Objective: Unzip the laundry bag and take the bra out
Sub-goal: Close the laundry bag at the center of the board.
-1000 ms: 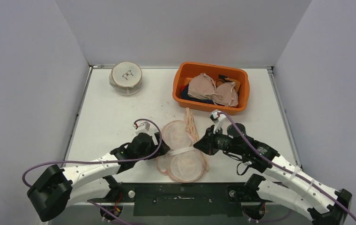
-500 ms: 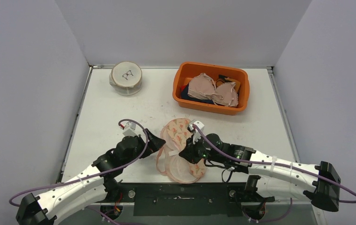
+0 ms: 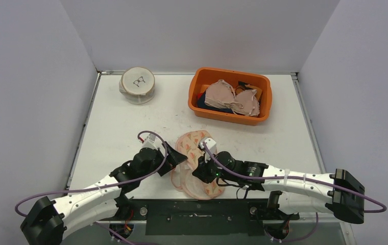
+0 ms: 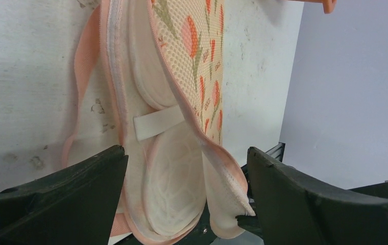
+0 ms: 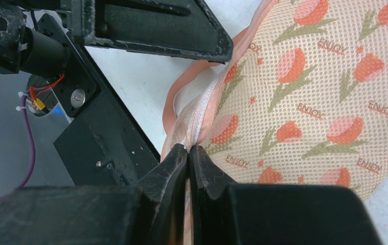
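Since a second ago the right jaws, pinched shut on the laundry bag's (image 3: 189,145) zip edge, have pulled its flowered flap leftward. The left jaws gape wide beside it. The bag lies near-centre on the scuffed white surface (image 3: 120,122), with an orange tub (image 3: 194,97) behind it.

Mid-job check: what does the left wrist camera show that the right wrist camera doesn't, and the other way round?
Only the left wrist: the inside of the opened laundry bag, its white cups and a white band exposed, with the left fingers spread wide on either side.
Only the right wrist: the right fingers shut on the bag's pink zipper edge, plus the black mounting plate at the table's near edge.
Both: the floral mesh bag on the white table.
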Robot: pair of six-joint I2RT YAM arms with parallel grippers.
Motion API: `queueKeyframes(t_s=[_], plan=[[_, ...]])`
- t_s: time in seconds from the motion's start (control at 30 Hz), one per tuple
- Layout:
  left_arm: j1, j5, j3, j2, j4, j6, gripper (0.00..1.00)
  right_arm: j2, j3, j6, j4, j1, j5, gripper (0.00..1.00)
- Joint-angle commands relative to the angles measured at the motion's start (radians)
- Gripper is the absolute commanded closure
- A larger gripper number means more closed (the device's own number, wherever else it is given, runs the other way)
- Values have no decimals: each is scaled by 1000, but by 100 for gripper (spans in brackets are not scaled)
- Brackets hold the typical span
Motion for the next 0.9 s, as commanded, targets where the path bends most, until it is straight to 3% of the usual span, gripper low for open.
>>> queueKeyframes(t_s=[0.0, 0.23, 0.57, 0.73, 0.77, 0.87], plan=[[-6, 50, 29, 51, 130, -32, 16, 7, -11, -19, 80, 17, 22, 95], [-8, 40, 16, 119, 185, -52, 26, 12, -23, -30, 100, 47, 20, 95], [-11, 53, 55, 228, 227, -38, 48, 35, -16, -55, 94, 98, 22, 95], [-13, 54, 55, 225, 229, -30, 81, 43, -8, -53, 81, 108, 25, 95], [-13, 50, 55, 213, 223, -27, 87, 38, -4, -50, 73, 108, 34, 92], [-13, 30, 69, 171, 174, -8, 100, 2, 5, -36, 47, 107, 78, 65]])
